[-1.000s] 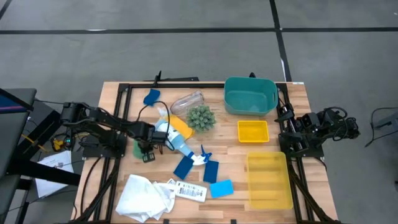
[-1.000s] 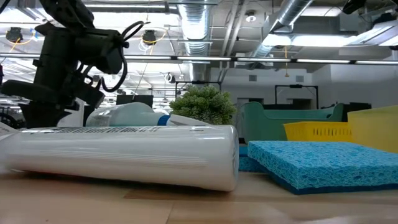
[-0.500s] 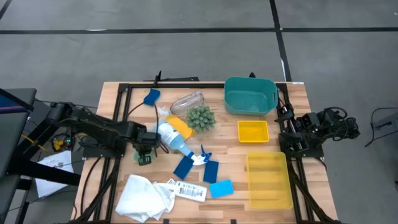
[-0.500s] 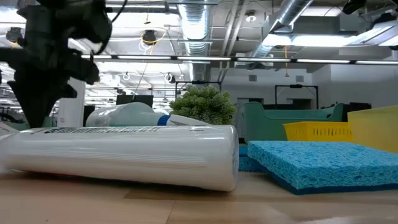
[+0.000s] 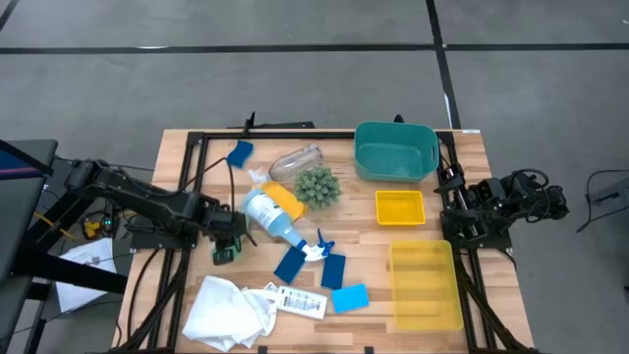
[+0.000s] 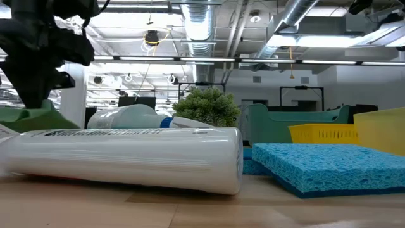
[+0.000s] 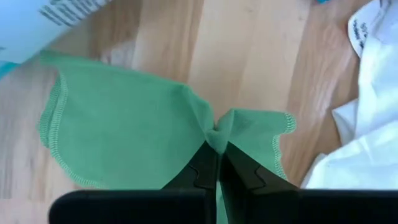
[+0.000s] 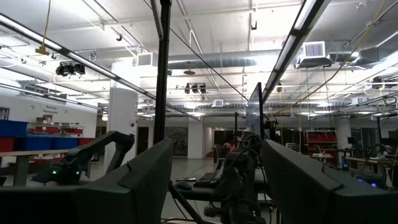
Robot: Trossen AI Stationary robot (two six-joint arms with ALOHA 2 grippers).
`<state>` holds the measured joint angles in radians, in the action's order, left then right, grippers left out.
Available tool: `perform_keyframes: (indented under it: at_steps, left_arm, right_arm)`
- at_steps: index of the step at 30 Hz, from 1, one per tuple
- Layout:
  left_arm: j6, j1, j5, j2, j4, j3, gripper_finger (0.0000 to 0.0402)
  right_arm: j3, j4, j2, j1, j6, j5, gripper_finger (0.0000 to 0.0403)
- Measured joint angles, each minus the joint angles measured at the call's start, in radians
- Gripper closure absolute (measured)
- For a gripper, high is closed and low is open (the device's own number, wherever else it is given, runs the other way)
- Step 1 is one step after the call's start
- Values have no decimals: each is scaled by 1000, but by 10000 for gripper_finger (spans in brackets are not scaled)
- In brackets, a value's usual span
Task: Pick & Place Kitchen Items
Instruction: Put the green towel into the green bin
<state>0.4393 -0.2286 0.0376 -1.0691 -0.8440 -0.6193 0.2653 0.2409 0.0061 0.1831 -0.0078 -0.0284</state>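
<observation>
Here your left gripper (image 7: 217, 152) has its fingers pinched together on a fold of the green cloth (image 7: 134, 134), which bunches at the fingertips and hangs from them above the wood of the table (image 7: 249, 56). From above you find that gripper (image 5: 227, 249) at the left part of the table, near the base of the spray bottle (image 5: 269, 216), with a bit of green (image 5: 225, 255) showing under it. Just beside the green cloth lies the white cloth (image 7: 367, 137), a crumpled heap (image 5: 228, 310) at the front left corner. The bottle lies on its side, slanting across the middle, its blue trigger (image 5: 319, 246) toward the front; a yellow sponge (image 5: 286, 202) lies under or against it, you cannot tell which. Behind it the clear cup (image 5: 297, 159) lies on its side next to the plant ball (image 5: 317, 185), and a blue sponge (image 5: 240, 153) sits near the back left. In front of the bottle you have more blue sponges (image 5: 289, 264), and a white labelled tube (image 5: 300, 301) touching the white cloth. To the right stand the teal bin (image 5: 396, 151), a small yellow bin (image 5: 400, 207) and a longer yellow bin (image 5: 426, 285). Your right arm waits off the table's right edge, its gripper (image 5: 457, 192) with fingers (image 8: 146, 180) held apart and gripping nothing.
</observation>
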Motion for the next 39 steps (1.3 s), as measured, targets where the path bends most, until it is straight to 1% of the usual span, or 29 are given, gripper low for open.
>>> perform_keyframes:
  at_steps: [4,7,11,16,19,26,29,32,35,39]
  left_arm:
    - [30,-30,44,0,17,0,401]
    - [28,-61,52,0,77,0,401]
    - [-9,-99,90,0,203,-1,401]
    - [-46,-144,106,0,347,-2,401]
    - [-76,-169,148,0,440,-2,401]
    - [-189,-212,153,0,646,-2,401]
    - [-264,-226,152,0,738,-2,401]
    - [-373,-227,146,0,856,-2,401]
    - [-529,-227,93,0,987,-2,401]
    - [-780,-211,42,0,1169,-2,401]
  right_arm:
    - [0,0,0,0,0,0,163]
    - [0,0,0,0,0,0,163]
    - [0,0,0,0,0,0,163]
    - [0,0,0,0,0,0,163]
    - [0,0,0,0,1,0,163]
    - [0,0,0,0,8,0,163]
    - [0,-1,0,0,8,0,163]
    - [0,-1,0,0,8,0,163]
    - [0,-1,0,0,8,2,163]
    - [0,-1,0,0,8,2,163]
